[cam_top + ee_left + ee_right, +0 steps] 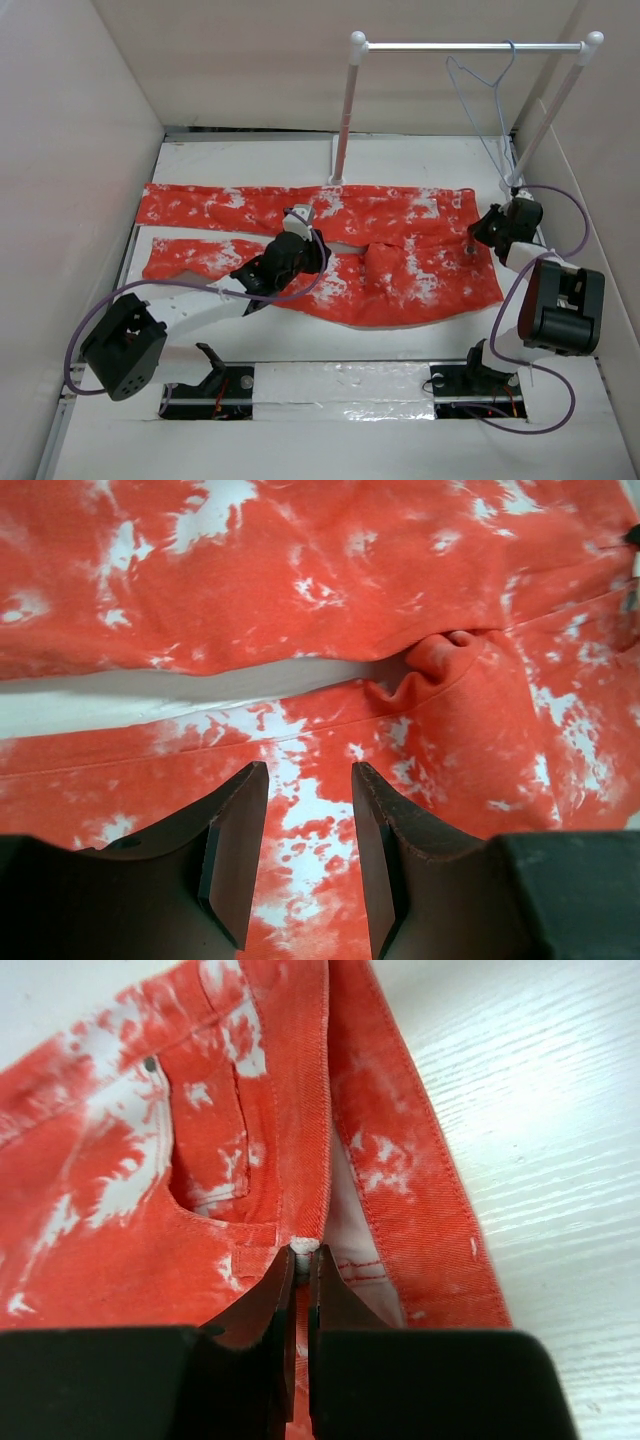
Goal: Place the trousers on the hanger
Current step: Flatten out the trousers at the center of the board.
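You held the right gripper (302, 1256) pinched shut on the waist edge of the speckled red-orange cloth trousers (130, 1190), ready for lifting, while the left gripper (307, 772) hovered half-open and empty.

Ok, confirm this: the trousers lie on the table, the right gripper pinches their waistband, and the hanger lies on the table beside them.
Wrong on the hanger: it hangs by its hook from the crossbar of the rail stand, as the top external view shows. The trousers and the right gripper are as stated.
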Robot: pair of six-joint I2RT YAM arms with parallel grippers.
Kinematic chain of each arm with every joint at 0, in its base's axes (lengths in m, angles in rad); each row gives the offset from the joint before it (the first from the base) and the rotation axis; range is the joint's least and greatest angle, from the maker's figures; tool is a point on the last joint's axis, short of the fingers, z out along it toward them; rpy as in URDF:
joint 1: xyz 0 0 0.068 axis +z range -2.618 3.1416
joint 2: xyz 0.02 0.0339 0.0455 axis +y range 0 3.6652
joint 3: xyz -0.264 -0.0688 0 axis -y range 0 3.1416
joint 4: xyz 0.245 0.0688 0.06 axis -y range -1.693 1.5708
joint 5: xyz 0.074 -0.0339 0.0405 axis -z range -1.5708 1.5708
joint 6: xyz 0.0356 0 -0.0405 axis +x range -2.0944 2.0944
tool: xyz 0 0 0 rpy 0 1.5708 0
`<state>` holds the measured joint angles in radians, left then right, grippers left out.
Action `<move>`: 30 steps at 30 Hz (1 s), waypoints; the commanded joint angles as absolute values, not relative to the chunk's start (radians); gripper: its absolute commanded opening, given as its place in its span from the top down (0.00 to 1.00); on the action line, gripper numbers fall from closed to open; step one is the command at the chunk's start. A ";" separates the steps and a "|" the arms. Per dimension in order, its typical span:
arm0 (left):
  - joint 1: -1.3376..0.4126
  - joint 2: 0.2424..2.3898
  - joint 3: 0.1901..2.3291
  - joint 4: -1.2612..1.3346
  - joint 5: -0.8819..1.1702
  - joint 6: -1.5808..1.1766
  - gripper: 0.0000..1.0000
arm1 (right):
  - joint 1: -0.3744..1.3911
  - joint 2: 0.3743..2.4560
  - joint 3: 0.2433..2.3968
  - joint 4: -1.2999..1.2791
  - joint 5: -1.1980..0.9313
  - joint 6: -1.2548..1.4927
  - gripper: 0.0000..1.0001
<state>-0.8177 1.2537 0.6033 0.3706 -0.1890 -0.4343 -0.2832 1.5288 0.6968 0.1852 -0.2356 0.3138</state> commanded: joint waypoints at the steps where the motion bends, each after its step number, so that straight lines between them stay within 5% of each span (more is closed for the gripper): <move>1: -0.818 1.270 0.664 0.353 -0.241 -0.436 0.64 | -0.304 1.451 0.735 0.186 -0.142 0.302 1.00; 11: -0.818 1.328 0.692 0.308 -0.308 -0.454 0.62 | -0.321 1.543 0.897 0.130 0.036 0.302 1.00; 14: -0.818 1.335 0.692 0.293 -0.354 -0.460 0.60 | -0.311 1.583 0.948 0.106 0.077 0.304 0.90; 19: -0.798 1.338 0.690 0.273 -0.462 -0.477 0.55 | -0.224 1.487 0.925 0.106 0.089 0.301 0.43; 23: -0.700 1.321 0.647 0.319 -0.385 -0.538 0.56 | -0.102 1.332 0.756 0.167 0.052 0.313 0.30; 26: -0.616 1.248 0.578 0.333 -0.365 -0.616 0.64 | 0.000 1.206 0.597 0.230 0.016 0.316 0.43; 27: -0.592 1.223 0.565 0.324 -0.371 -0.638 0.66 | 0.026 1.177 0.565 0.244 0.008 0.314 0.78; 28: -0.566 1.197 0.539 0.313 -0.374 -0.672 0.69 | 0.052 1.125 0.536 0.250 0.006 0.311 0.95; 30: -0.499 1.117 0.512 0.270 -0.394 -0.707 0.85 | 0.142 1.079 0.468 0.256 -0.072 0.304 1.00</move>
